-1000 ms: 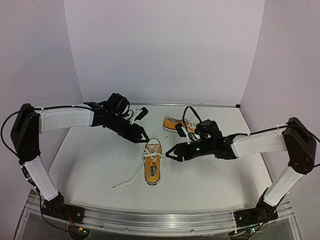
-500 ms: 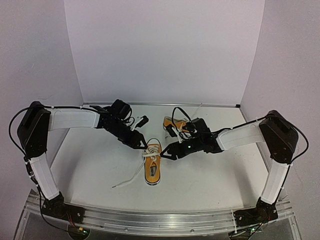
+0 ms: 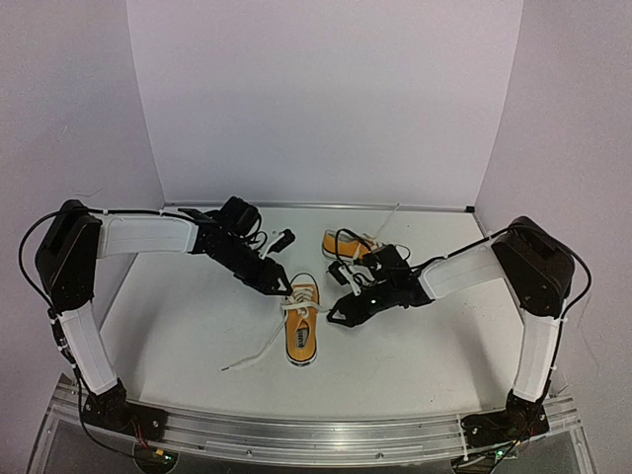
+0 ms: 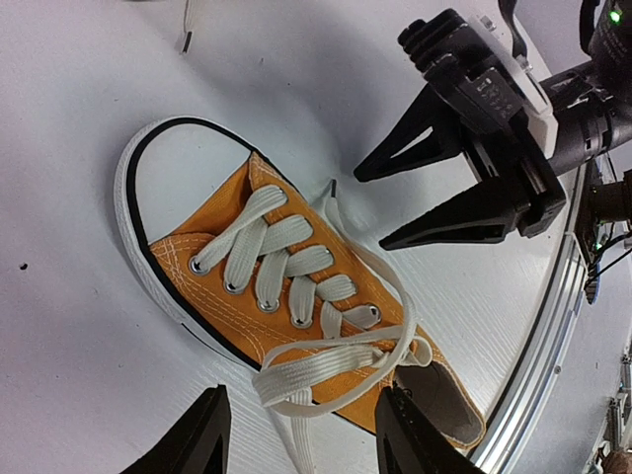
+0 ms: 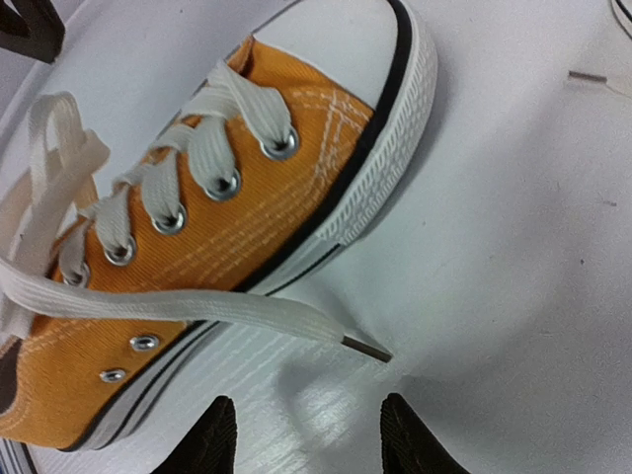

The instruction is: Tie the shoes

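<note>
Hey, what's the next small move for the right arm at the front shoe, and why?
Probably ease the right gripper forward and down onto the loose lace end, then close. Its jaws stand open just short of that lace, which trails off the shoe onto the table with nothing holding it.

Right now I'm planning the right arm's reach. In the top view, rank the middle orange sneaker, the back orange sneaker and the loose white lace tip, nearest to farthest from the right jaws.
From the right gripper:
1. Middle orange canvas sneaker, just left.
2. Back orange canvas sneaker, behind.
3. Loose white lace tip, front left.
</note>
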Controlling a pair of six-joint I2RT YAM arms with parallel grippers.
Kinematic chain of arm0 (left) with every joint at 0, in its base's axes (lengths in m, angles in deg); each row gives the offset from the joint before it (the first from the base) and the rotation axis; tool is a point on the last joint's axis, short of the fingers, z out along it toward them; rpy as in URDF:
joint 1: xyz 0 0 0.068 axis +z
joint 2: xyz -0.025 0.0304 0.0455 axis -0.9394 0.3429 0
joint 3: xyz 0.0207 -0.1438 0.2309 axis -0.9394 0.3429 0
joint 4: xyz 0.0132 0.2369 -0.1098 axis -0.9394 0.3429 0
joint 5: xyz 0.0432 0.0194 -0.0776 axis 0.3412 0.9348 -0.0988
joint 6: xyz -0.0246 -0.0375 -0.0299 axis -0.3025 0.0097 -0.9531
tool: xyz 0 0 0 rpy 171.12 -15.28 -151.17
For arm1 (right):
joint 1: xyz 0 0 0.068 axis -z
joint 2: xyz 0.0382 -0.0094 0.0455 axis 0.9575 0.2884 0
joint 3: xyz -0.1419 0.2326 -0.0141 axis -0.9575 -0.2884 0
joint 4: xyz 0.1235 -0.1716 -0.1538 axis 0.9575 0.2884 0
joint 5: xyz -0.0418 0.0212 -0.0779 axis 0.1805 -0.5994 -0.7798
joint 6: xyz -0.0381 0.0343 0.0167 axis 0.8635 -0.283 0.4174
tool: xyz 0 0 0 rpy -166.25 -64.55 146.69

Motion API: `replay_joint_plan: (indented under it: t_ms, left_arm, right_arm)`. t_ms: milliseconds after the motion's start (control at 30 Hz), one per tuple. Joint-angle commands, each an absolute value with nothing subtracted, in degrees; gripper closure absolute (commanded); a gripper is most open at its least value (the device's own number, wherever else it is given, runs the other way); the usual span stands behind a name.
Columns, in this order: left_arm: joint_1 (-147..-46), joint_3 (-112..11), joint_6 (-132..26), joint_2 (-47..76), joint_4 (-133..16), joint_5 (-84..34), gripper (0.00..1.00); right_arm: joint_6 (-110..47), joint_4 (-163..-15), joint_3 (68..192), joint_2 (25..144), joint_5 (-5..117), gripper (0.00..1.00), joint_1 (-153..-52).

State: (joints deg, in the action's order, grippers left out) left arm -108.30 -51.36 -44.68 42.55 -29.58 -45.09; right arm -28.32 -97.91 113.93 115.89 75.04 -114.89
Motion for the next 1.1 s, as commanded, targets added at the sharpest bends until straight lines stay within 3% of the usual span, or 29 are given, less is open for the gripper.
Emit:
replay_joint_plan:
  t_ms: [0, 400, 600, 933, 1067]
  left_arm:
    - [-108.39, -54.25, -44.04, 42.78, -30.71, -45.56, 0.48]
    - [-108.27, -55.26, -43.90, 44.53, -29.82, -45.46, 0.46]
    - [-108.27, -55.64, -43.90, 45.81, -29.88, -46.68, 0.46]
    - [-108.27, -55.62, -44.30, 46.98, -30.44, -48.50, 0.47]
    - [-108.30, -55.46, -44.21, 46.94, -30.55, -49.52, 0.55]
  right_arm:
    - [-24.94, -97.55, 115.83, 116.58, 71.62, 0.53, -114.64]
    - [-20.90, -97.55, 120.30, 121.56, 72.42, 0.48, -115.13]
    - [-19.31, -97.62, 121.02, 123.40, 73.49, 0.50, -115.84]
    - [-18.42, -97.55, 120.35, 123.53, 73.55, 0.67, -117.00]
    - [-18.75, -97.55, 120.11, 123.21, 73.79, 0.78, -117.10]
